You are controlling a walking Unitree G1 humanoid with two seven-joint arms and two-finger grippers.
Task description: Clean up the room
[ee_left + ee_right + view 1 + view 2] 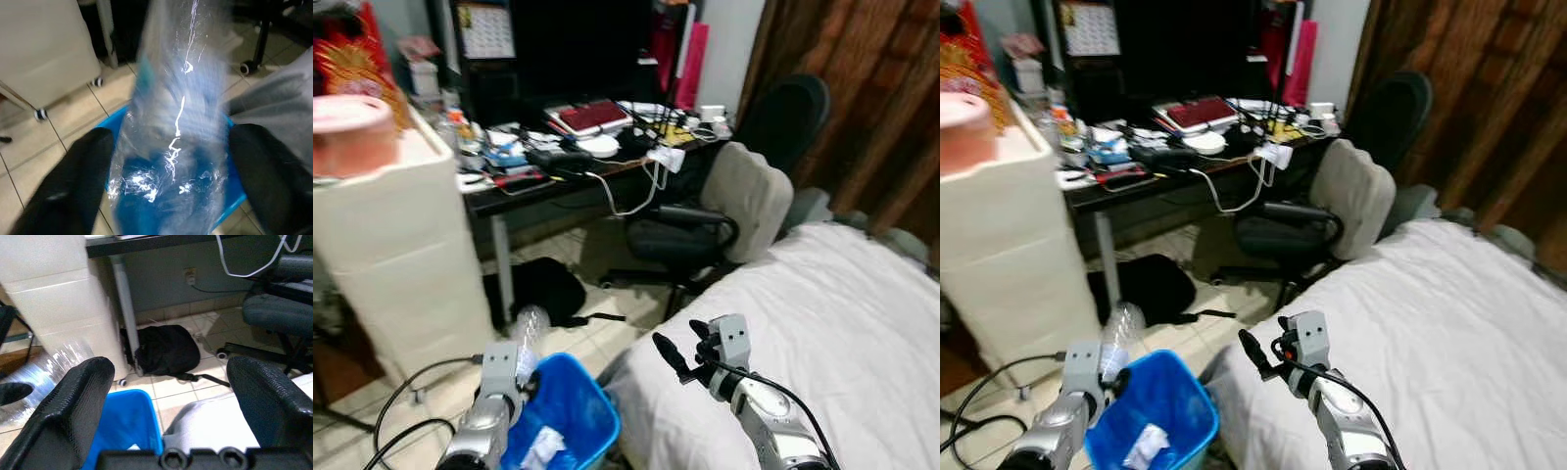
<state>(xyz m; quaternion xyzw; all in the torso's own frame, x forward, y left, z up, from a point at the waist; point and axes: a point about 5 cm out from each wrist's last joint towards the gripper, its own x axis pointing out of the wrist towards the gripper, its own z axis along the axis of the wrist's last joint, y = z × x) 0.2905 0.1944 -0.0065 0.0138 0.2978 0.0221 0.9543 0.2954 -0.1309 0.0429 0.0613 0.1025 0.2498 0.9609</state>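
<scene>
While the left gripper (166,196) holds a crumpled clear plastic bottle (529,328) between its two black fingers (73,191), the bottle stands above the far left rim of a blue bin (570,411) that sits on the tiled floor (597,338) just beside the bed (822,323). Seen from the left wrist, the bottle is blurred and spans the gap between the fingers, with the blue of the bin showing through and beneath it. A scrap of white paper (543,446) lies inside the bin. Over the corner of the bed's white sheet, near the bin, the right gripper (690,343) hovers with its fingers spread wide and nothing between them; its wrist view looks past them to the bin's rim, a black bag (166,352) on the floor and the leg of the desk (499,264). That bag lies under the desk, close to a tall white drawer unit (401,255) which carries a pink round container (352,132) on top. Across the dark desk are a red book (595,115), white cables (641,196) hanging over the edge and much small clutter too blurred to name. A black office chair (705,230) with a grey cushion (749,201) on its back stands between desk and bed. Brown curtains (862,108) hang behind the bed.
</scene>
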